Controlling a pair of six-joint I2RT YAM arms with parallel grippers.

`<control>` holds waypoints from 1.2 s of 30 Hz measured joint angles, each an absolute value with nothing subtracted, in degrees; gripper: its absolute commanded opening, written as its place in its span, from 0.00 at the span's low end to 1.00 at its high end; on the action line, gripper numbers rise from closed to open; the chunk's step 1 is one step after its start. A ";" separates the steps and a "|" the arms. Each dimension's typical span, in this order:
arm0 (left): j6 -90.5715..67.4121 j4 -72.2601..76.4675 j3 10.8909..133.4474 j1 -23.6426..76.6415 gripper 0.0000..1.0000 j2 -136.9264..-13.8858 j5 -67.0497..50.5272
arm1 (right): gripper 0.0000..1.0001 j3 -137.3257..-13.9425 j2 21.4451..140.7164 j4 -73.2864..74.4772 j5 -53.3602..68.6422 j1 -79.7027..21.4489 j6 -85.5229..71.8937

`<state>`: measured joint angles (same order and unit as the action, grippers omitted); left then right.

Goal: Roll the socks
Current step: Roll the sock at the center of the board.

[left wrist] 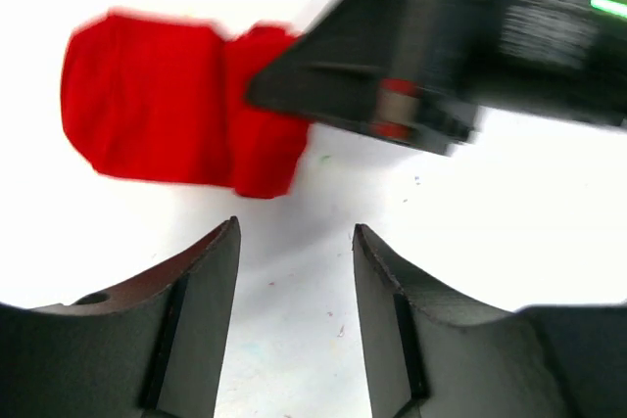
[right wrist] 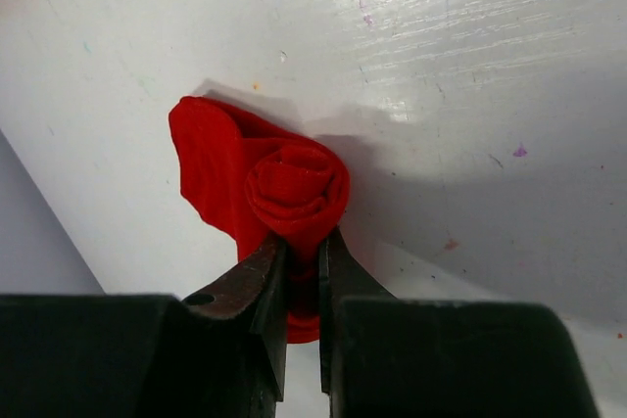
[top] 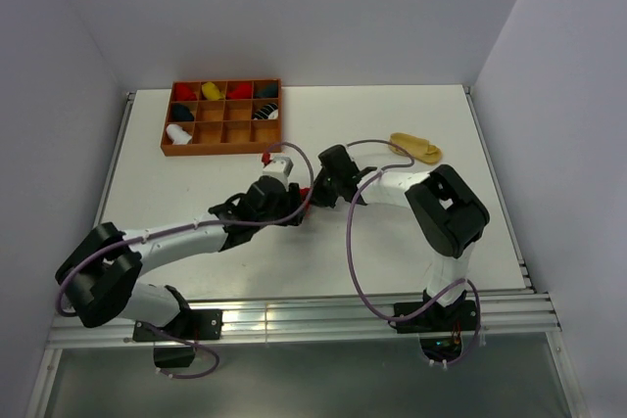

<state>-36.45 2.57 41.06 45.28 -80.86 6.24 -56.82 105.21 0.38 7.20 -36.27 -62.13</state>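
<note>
A red sock point(right wrist: 294, 183) lies on the white table, partly rolled into a tight coil with a loose flap to its left. My right gripper point(right wrist: 302, 242) is shut on the lower edge of that roll. In the left wrist view the same red sock point(left wrist: 167, 110) sits ahead and to the left. My left gripper point(left wrist: 294, 242) stands open just short of it, with only bare table between its fingers. From above, both grippers meet mid-table at the red sock point(top: 308, 192), the left gripper point(top: 297, 205) beside the right gripper point(top: 319, 190). A tan-yellow sock point(top: 415, 147) lies flat at the right.
A brown wooden compartment tray point(top: 225, 151) stands at the back left, holding several rolled socks in red, yellow, dark and white. The black body of the right gripper point(left wrist: 441, 56) fills the upper right of the left wrist view, close above the sock.
</note>
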 measured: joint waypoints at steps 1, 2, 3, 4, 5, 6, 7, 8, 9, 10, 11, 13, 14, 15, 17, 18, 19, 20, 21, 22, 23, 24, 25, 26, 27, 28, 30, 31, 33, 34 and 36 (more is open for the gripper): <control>-34.98 2.90 41.06 48.07 0.57 -79.83 10.20 | 0.00 -57.36 105.32 1.28 7.42 -36.38 -61.93; -33.93 3.22 41.08 49.84 0.57 -79.50 12.84 | 0.00 -57.80 105.47 2.00 7.64 -36.40 -61.82; -32.29 3.62 41.17 51.46 0.57 -79.48 16.29 | 0.00 -58.28 105.65 2.76 7.94 -36.47 -61.76; -31.77 3.75 41.21 52.75 0.57 -79.70 17.47 | 0.00 -58.72 105.84 3.42 8.23 -36.51 -61.65; -30.52 3.95 41.34 54.22 0.57 -80.31 20.12 | 0.00 -59.18 106.02 4.12 8.45 -36.60 -61.60; -29.39 4.03 41.58 55.27 0.57 -81.17 22.04 | 0.00 -59.48 106.13 4.58 8.62 -36.64 -61.58; -28.45 4.12 41.95 56.34 0.57 -82.39 24.03 | 0.00 -59.75 106.17 5.10 8.71 -36.75 -61.58; -27.66 4.29 42.30 57.12 0.57 -83.55 25.45 | 0.00 -59.88 106.17 5.50 8.82 -36.84 -61.56; -27.05 4.64 42.50 57.84 0.56 -84.64 26.59 | 0.00 -59.96 106.17 5.80 8.97 -36.91 -61.56; -26.39 5.15 42.63 58.50 0.56 -85.78 27.79 | 0.00 -60.01 106.17 6.02 9.13 -36.97 -61.54; -25.71 5.52 42.68 59.16 0.56 -87.02 29.02 | 0.00 -60.01 106.17 6.15 9.32 -36.99 -61.54; -24.75 5.93 42.68 59.81 0.56 -88.64 30.63 | 0.00 -60.01 106.17 6.33 9.72 -36.99 -61.54; -24.47 6.22 42.70 59.99 0.55 -89.25 31.29 | 0.00 -60.03 106.17 6.42 9.80 -36.99 -61.54; -24.16 6.33 42.83 60.07 0.55 -89.95 31.81 | 0.00 -60.03 106.17 6.50 10.07 -36.99 -61.54; -23.62 6.44 43.09 60.10 0.55 -91.15 32.84 | 0.00 -60.03 106.17 6.61 10.35 -36.99 -61.56; -23.38 6.61 43.20 60.07 0.55 -91.66 33.15 | 0.00 -60.03 106.17 6.66 10.52 -36.99 -61.56; -23.18 6.63 43.35 60.07 0.55 -92.16 33.43 | 0.00 -60.03 106.17 6.70 10.68 -36.99 -61.54; -23.09 6.74 43.55 60.07 0.55 -92.62 33.71 | 0.00 -60.03 106.17 6.72 10.81 -36.99 -61.56; -22.92 6.79 43.88 60.10 0.55 -93.21 33.78 | 0.00 -60.03 106.17 6.74 10.98 -36.99 -61.56; -22.74 6.90 44.16 60.10 0.55 -93.71 33.89 | 0.00 -60.03 106.19 6.79 11.09 -36.99 -61.58; -22.57 6.98 44.47 60.10 0.55 -94.21 33.93 | 0.00 -60.03 106.21 6.81 11.27 -36.99 -61.58; -22.24 7.05 44.86 60.10 0.55 -94.76 34.00 | 0.00 -60.03 106.21 6.81 11.46 -36.99 -61.60; -22.04 7.09 45.28 60.10 0.55 -95.29 34.06 | 0.00 -60.03 106.21 6.83 11.60 -36.99 -61.63; -21.82 7.11 45.58 60.14 0.55 -95.66 34.17 | 0.00 -60.03 106.24 6.85 11.68 -36.99 -61.63; -21.67 7.16 45.78 60.20 0.54 -95.94 34.33 | 0.00 -60.03 106.24 6.87 11.75 -36.99 -61.63; -21.56 7.20 46.02 60.31 0.54 -96.29 34.57 | 0.00 -60.03 106.24 6.87 11.77 -36.99 -61.60; -21.32 7.25 46.28 60.53 0.52 -96.79 35.03 | 0.00 -60.03 106.26 6.87 11.81 -36.99 -61.63; -21.15 7.22 46.44 60.66 0.51 -97.12 35.44 | 0.00 -60.03 106.28 6.85 11.88 -36.99 -61.63; -20.84 7.03 47.03 60.80 0.48 -98.08 36.07 | 0.00 -60.03 106.30 6.85 11.92 -36.99 -61.63; -20.80 6.85 47.35 60.84 0.47 -98.63 36.42 | 0.00 -60.03 106.32 6.85 11.92 -36.99 -61.63; -20.71 6.13 48.23 60.84 0.35 -100.03 37.19 | 0.00 -60.10 106.34 6.92 11.94 -36.99 -61.60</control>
